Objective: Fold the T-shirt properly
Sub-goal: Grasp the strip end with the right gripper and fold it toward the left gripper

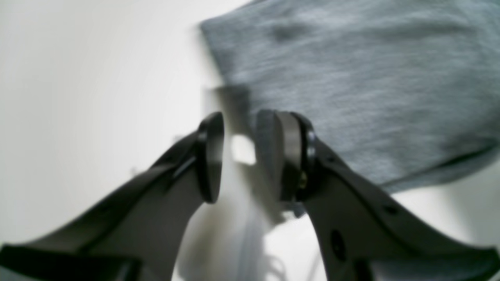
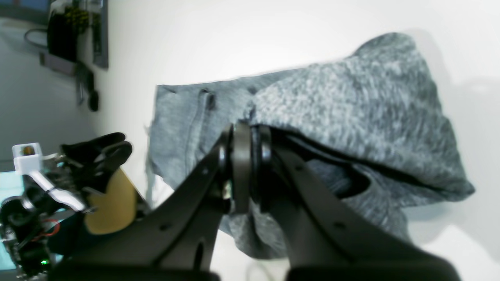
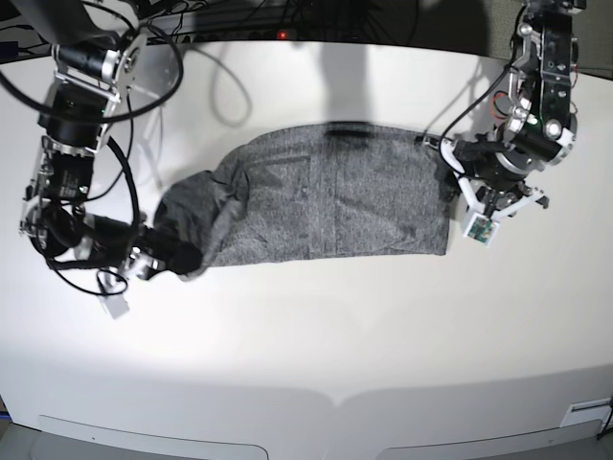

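The right gripper [image 2: 246, 168] is raised at the shirt's [image 3: 326, 196] bunched end, jaws clamped on a fold. The left gripper [image 1: 238, 156] hangs at the opposite edge, jaws apart, one fingertip [image 1: 287, 156] over cloth. The shirt lies spread across the white worktop [image 3: 316, 326]; cables [image 3: 211, 67] trail behind.

Both arms [image 3: 72, 144] black with silver metal brackets at the joints, loose black cables looped alongside. Left arm [image 3: 541, 86] same build, small green light on its body. Each wrist has a white camera block [image 3: 476, 226]. Gripper fingers [image 2: 187, 203] matte black plastic, curved, with round holes and a brass screw near the tip (pads are flat black discs).
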{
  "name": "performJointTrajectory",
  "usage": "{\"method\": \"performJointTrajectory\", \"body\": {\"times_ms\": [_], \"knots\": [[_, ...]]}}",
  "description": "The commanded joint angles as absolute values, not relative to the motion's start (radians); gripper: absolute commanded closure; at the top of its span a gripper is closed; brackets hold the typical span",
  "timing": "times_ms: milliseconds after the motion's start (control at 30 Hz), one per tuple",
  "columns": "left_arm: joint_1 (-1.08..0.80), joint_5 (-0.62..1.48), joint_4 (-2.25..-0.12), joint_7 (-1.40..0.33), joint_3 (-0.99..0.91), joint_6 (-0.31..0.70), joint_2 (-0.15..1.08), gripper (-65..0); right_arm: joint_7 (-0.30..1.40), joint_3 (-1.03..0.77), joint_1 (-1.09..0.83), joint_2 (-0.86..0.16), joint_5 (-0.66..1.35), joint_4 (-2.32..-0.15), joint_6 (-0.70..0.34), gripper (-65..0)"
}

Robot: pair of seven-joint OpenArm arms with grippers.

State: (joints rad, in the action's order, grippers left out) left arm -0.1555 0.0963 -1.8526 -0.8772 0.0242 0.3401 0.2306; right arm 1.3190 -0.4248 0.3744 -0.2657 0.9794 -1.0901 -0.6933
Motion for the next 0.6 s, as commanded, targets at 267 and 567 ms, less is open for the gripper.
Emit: {"method": "performJointTrajectory", "body": {"times_ms": [267, 567], "knots": [[-0.171, 0.097, -1.872, -0.905, 0.021, 0.328, 0.234, -20.0, 1.309, -0.261, 0.432, -0.092, 1.000, -1.106, -0.698, 0.0], [-0.219, 0.093, -1.872, -0.904, 0.021, 0.328, 0.234, -20.0, 1.309, -0.053, 0.432, 0.010, 1.086, -1.106, -0.698, 0.0]]}}
